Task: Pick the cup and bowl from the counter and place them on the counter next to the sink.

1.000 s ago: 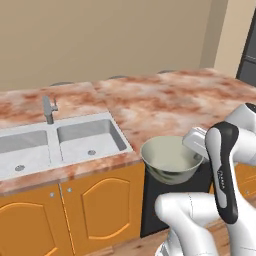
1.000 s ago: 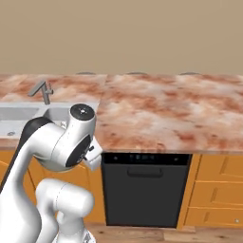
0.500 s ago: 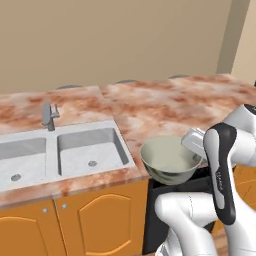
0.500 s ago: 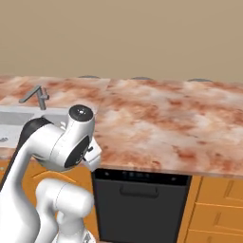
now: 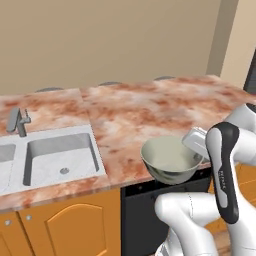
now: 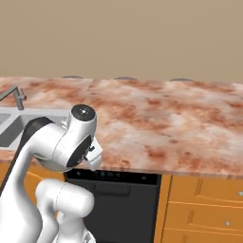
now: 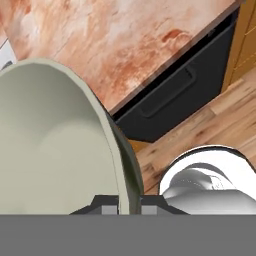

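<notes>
The pale grey-green bowl [image 5: 169, 161] hangs just off the front edge of the counter [image 5: 150, 107], above the dark dishwasher front. My gripper [image 5: 194, 149] is shut on its right rim. In the hand view the bowl [image 7: 55, 145] takes up the left side, and its rim runs down between the two fingertips of the gripper [image 7: 128, 203]. The sink [image 5: 60, 156] with its faucet [image 5: 18, 121] lies to the left of the bowl. In the right base view my own arm hides the bowl. The cup is out of view.
A black dishwasher [image 6: 118, 190] sits under the counter [image 6: 161, 123], with orange cabinets [image 6: 204, 204] on both sides of it. Wooden floor [image 7: 220, 115] lies below. A beige wall runs behind the counter.
The whole scene has slid left in both base views, so the camera has moved. The bowl stays in the gripper at the same place relative to the arm.
</notes>
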### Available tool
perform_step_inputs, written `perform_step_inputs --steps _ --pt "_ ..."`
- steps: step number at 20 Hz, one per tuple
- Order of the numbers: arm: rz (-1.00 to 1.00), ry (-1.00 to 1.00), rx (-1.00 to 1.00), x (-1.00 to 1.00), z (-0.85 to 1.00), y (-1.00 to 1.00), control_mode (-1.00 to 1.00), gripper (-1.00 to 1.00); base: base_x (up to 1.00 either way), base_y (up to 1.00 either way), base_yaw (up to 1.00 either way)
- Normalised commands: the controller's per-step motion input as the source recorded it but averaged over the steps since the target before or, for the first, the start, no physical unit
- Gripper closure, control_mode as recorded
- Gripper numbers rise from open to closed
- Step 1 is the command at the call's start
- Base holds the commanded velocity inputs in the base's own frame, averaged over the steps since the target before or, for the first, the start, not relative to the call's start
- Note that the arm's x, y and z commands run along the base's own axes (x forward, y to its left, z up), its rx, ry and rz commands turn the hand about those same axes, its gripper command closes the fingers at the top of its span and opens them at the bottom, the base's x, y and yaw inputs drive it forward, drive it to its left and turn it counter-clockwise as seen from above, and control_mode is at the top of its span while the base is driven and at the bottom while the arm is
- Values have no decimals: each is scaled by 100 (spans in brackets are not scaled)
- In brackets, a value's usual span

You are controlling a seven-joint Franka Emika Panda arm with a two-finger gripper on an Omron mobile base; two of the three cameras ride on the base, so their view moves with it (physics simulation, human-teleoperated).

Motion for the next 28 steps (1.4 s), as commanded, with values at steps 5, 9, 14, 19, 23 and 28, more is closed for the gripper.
perform_step_inputs --steps 5,9,14,19,23,28 --pt "0 0 0 0 0 0 100 100 62 2 3" --pt "0 0 0 0 0 0 100 100 45 0 14" --pt "0 0 0 0 0 0 100 100 8 0 4" --pt "0 0 0 0 0 0 100 100 0 0 0" --pt "0 0 0 0 0 0 100 100 0 0 0" --pt "-4 0 0 48 -6 43 -100 100 0 0 0"
